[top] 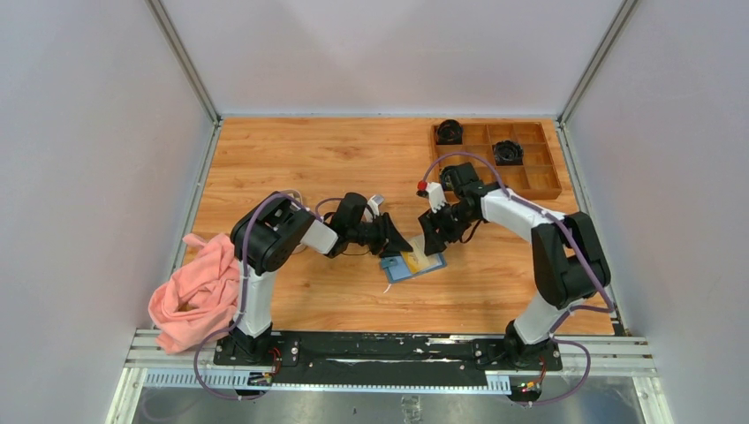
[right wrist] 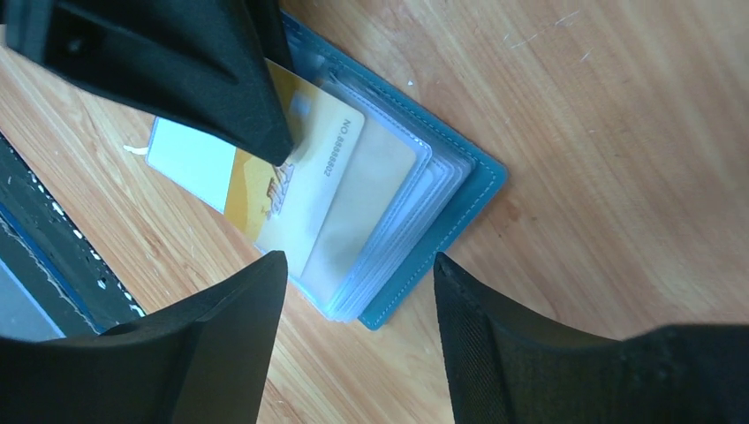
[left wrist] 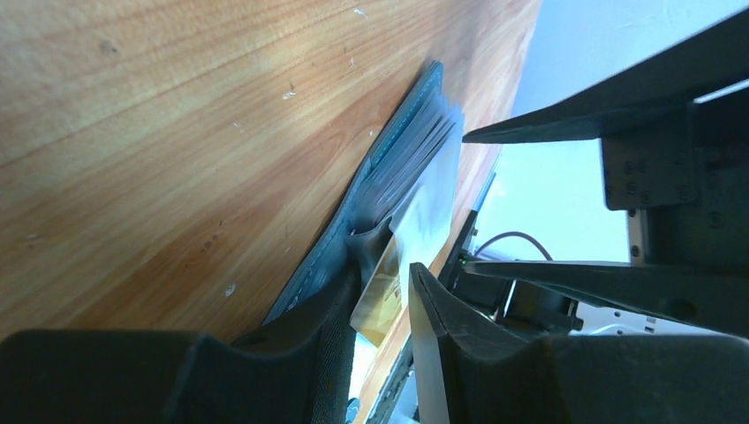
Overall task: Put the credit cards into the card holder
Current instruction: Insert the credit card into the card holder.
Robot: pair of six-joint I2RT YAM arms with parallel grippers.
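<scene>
Your card holder lies open on the table between the 2 grippers. 1 yellow card sits partly in a clear pocket. Your left gripper has its fingers a little apart around the card's edge. Your right gripper hangs open above.

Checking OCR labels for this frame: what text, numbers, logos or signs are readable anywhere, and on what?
"NO" followed by a row of digits, seemingly "88888802" but too blurred to be sure: printed along one edge of the yellow-gold plastic card resting on the open teal-blue folding card holder.
Gold emblem on the same card: too blurred to read.
Nothing else is legible; the top view is too small for any text.
</scene>
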